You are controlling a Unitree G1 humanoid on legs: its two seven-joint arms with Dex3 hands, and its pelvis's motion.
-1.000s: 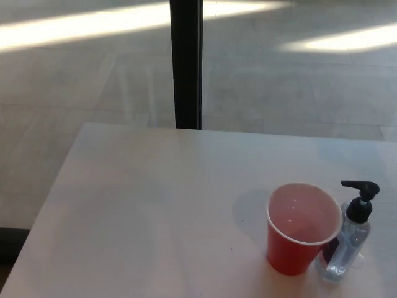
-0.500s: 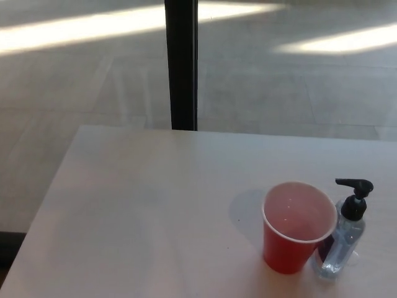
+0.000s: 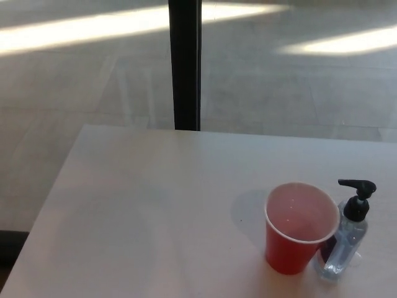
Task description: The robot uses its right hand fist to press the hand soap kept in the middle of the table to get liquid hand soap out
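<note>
Neither hand is seen, so their state cannot be told. The hand soap bottle stands upright on the bench, spout pointed left, just beside a red cup.

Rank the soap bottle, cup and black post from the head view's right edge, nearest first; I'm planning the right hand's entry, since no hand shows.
1. Soap bottle, far right on the table.
2. Cup, just left of the bottle.
3. Post, beyond the table, left of centre.

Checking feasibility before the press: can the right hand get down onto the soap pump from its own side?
Probably yes. The soap bottle stands right of the red cup, its black pump head uncovered from above; neither hand is in view yet.
</note>
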